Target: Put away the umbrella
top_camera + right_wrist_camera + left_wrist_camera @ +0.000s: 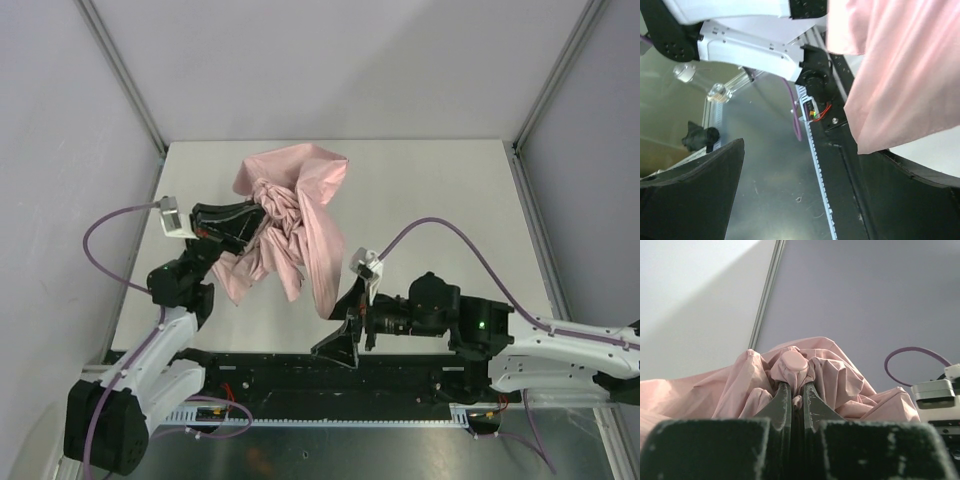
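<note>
One umbrella [290,225], pale pink, hangs crumpled left of centre above one white table [440,190]. Two arms in view. Left gripper [796,390] clenched, pinching bunched fabric at umbrella's left side. Right gripper [348,322] spread wide, grasping nothing, at table's near edge. One loose fabric flap hangs just beside it.

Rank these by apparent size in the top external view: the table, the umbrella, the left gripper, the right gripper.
Largest: table.
Then: umbrella.
Smallest: left gripper and right gripper, about alike, so not ranked apart.
</note>
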Controlling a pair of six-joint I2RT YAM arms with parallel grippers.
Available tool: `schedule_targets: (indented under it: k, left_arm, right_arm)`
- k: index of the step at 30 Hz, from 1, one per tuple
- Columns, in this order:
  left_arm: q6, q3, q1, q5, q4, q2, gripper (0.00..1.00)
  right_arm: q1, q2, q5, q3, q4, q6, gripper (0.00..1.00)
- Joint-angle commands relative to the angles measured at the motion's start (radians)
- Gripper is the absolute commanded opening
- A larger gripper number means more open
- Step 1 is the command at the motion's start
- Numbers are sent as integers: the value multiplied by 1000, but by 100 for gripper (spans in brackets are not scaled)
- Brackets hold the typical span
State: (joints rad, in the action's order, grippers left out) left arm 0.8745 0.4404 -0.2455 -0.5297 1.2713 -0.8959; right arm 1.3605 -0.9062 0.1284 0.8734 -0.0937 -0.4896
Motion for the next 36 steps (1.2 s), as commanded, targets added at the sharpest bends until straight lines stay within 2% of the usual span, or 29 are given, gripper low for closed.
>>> schedule_targets:
  k: [1,3,6,8,13,16,22,24,27,29,31,33,36]
  left_arm:
    - [33,64,15,54,235,57,0]
    - [36,58,15,84,235,74,0]
    - [48,54,15,123,235,90,0]
    - [56,53,15,136,238,93,0]
    - [55,49,15,137,240,92,0]
    - [60,54,15,127,244,93,0]
    - [66,59,18,96,244,107,0]
    - [75,58,24,89,243,109,0]
    - [97,59,33,76,243,113,0]
    - [111,61,34,61,243,116,0]
    - [122,60,35,43,243,118,0]
    - [133,57,34,27,243,119,0]
    - [156,53,35,-9,248,117,0]
  right_arm:
    - [-20,76,-94,-2,-27,10,99]
    - [-23,118,-139,-51,104,-59,99]
    - [-6,172,-365,-119,259,-175,99]
    - [-4,192,-435,-150,341,-177,99]
    - [-27,195,-338,-171,572,-160,99]
    - [-34,228,-330,-166,473,-127,99]
    - [-90,366,-213,-165,78,85,98]
    - [-104,428,-337,-159,-84,94,98]
    - [-137,508,-601,-127,-287,66,99]
    - [-180,509,-757,-89,-370,59,99]
    - [-249,448,-825,-41,-407,93,99]
    - [-387,328,-733,40,-418,153,99]
    - [-671,113,-364,187,-399,256,98]
